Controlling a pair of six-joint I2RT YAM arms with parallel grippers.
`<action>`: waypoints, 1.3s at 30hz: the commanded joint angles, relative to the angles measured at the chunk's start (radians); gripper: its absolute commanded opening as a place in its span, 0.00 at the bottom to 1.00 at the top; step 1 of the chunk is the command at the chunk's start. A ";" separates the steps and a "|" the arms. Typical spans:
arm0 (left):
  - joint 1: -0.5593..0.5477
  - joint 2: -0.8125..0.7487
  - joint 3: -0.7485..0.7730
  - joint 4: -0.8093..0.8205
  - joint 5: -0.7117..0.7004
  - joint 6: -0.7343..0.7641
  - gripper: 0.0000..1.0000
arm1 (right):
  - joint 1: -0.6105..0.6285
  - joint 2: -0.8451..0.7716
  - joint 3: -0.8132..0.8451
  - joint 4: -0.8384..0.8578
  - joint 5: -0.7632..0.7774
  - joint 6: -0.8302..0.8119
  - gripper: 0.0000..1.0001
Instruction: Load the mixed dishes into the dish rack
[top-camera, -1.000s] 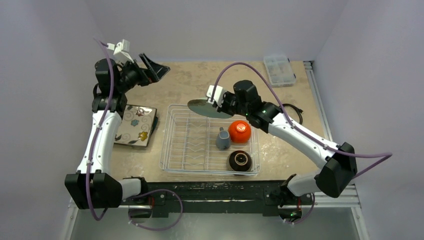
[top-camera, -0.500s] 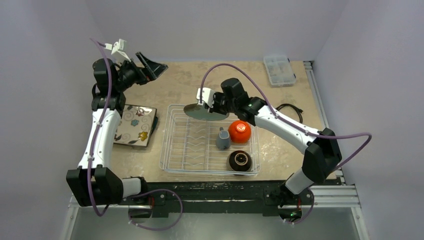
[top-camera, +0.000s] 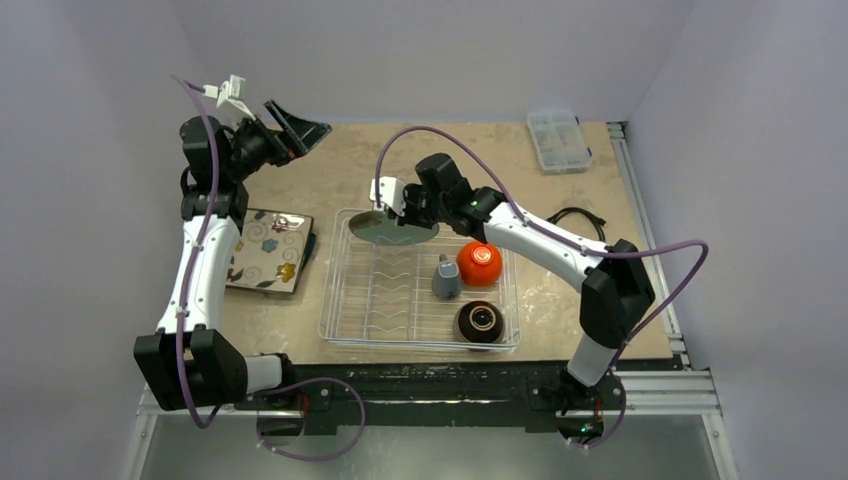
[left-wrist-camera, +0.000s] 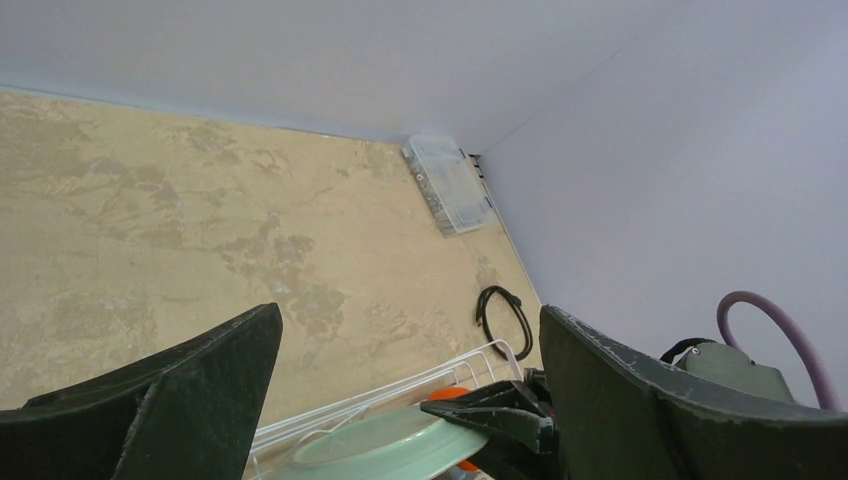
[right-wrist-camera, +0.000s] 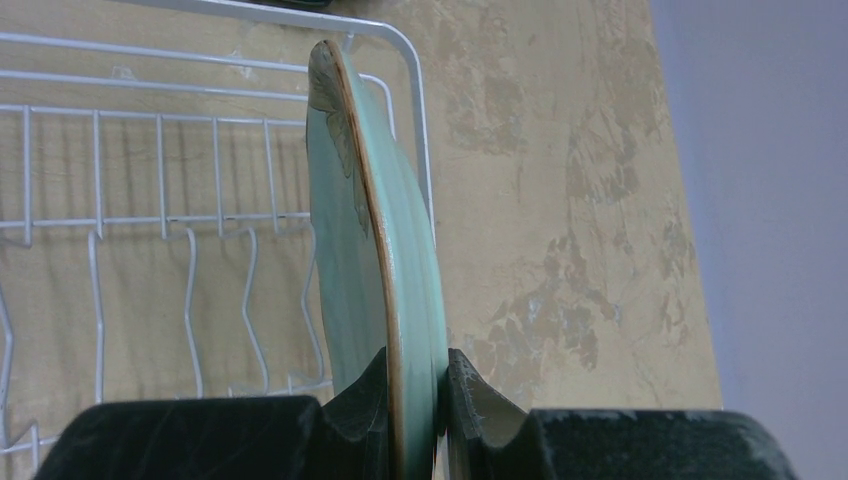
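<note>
Right gripper (top-camera: 398, 212): jaws nearly closed, pinching the rim of the round pale-teal plate (right-wrist-camera: 368, 230); in the wrist view the plate stands edge-on, its brown-lined rim wedged between the two black fingers (right-wrist-camera: 350, 400).

Plate position: just left of centre in the overhead view, over the upper-left corner of the rectangular silver-white wire dish rack (top-camera: 390, 300); tilted; contact with the wires cannot be determined.

Left gripper (top-camera: 298, 124): jaws spread fully wide, nothing between them; raised at the upper left of the overhead view, above the beige mottled table (top-camera: 350, 175), well apart from the rack.

Rack contents, right half: round orange bowl (top-camera: 479, 263) uppermost; small grey cup (top-camera: 446, 278) just beside it on the left, lying tilted; dark brown bowl (top-camera: 479, 322) at the lower right corner.

Outside the rack: square flower-patterned plate (top-camera: 268, 250) on the table to the left of the rack, near the left arm's white link; clear plastic compartment box (top-camera: 558, 140) at the upper right of the table; black coiled cable (top-camera: 575, 218) on the table right of the rack.
</note>
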 joint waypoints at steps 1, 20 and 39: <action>0.010 0.003 -0.007 0.060 0.022 -0.020 1.00 | -0.003 -0.014 0.095 0.123 0.003 -0.010 0.00; 0.017 0.020 -0.008 0.072 0.033 -0.034 1.00 | 0.011 0.014 0.089 0.163 -0.007 0.038 0.28; 0.022 0.034 -0.009 0.076 0.039 -0.044 1.00 | 0.023 -0.102 0.050 0.221 0.080 0.183 0.75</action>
